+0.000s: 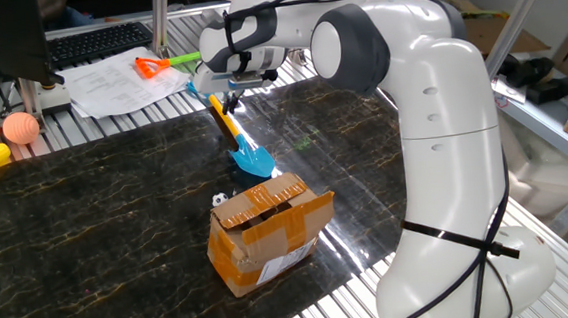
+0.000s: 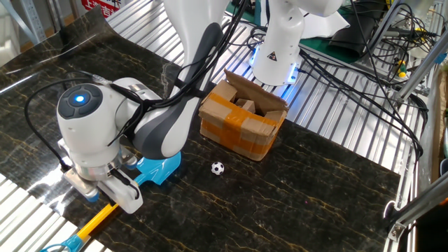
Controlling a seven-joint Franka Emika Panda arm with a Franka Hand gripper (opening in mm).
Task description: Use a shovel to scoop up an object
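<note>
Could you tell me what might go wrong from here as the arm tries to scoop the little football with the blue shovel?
The tiny black-and-white ball lies free on the smooth dark marble tabletop, so the shovel's blue plastic blade may just push it away. The brown cardboard box stands close beside the ball, so the blade could strike it. The gripper is shut and empty just above the yellow shaft; if it grips high up, the shovel may twist.

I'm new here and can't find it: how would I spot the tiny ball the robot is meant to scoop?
Find the brown cardboard box on the dark marble table. Just in front of it lies the ball, near the blue shovel blade. It's white with black patches, unlike the bigger orange balls.
</note>
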